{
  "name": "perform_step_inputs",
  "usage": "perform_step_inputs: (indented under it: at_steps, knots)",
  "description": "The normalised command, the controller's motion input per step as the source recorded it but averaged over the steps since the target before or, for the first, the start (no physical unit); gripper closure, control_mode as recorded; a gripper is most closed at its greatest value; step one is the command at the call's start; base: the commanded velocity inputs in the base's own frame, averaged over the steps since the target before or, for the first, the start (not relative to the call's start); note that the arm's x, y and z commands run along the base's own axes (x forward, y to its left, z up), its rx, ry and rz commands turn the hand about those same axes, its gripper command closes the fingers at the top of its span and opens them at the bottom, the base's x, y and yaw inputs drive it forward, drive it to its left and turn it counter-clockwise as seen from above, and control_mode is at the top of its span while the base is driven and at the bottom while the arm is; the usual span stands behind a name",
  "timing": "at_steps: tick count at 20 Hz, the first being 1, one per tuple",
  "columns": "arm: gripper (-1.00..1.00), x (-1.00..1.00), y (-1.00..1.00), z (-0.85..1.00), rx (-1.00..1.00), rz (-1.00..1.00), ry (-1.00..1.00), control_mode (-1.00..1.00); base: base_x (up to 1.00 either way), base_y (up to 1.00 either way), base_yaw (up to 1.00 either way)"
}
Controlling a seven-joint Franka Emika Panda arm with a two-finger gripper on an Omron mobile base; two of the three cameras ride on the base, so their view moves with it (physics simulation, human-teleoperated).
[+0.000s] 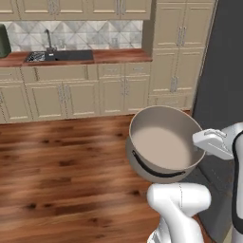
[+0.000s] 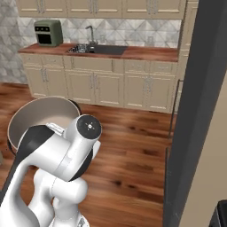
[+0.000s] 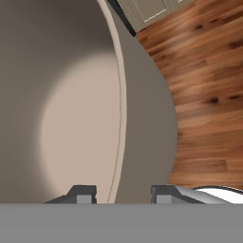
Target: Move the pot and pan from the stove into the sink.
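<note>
No brand, label or readable writing is seen on any object. The floor [image 1: 61, 161] is laid in glossy reddish-brown wood planks, and the far wall is lined with cream panelled base cabinets [image 1: 76, 95] under a reddish-brown wooden counter [image 1: 121, 56], with a grey-and-white diamond-tiled backsplash [image 2: 128, 31] and cream upper cabinets above it. A tall cream cabinet column [image 1: 178, 52] is set at the right end of the counter in the left base view, and a dark grey panel fills the right side of both base views.

The black rectangular sink [image 1: 71, 55] is sunk into the counter, with a white wire rack [image 1: 35, 57] at its left end and a grey faucet [image 1: 48, 40] behind it. A green boxy countertop oven [image 2: 48, 33] is placed on the counter to the left of the sink.

The squat, round, deep-sided beige-tan metal pot [image 1: 163, 142] is carried in the air above the floor, well apart from the sink, tilted so that its open, lidless inside is turned toward the cameras. The two-finger gripper [image 3: 118, 193] is closed on the pot's rim, one dark fingertip [image 3: 81, 193] set inside the wall and the other outside it, the jaws only narrowly apart.
</note>
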Motion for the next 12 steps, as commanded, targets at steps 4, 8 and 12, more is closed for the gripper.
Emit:
perform_step_inputs:
  at_steps: [4, 8, 12]
  knots:
    - [1.00, 0.00, 0.00, 0.00, 0.00, 0.00, 0.00, 1.00, -0.02, 0.00, 0.14]
    - [1.00, 0.00, 0.00, 0.00, 0.00, 0.00, 0.00, 1.00, 0.00, 0.04, 0.00]
    - [1.00, 0.00, 0.00, 0.00, 0.00, 0.00, 0.00, 1.00, 0.00, 0.66, -0.07]
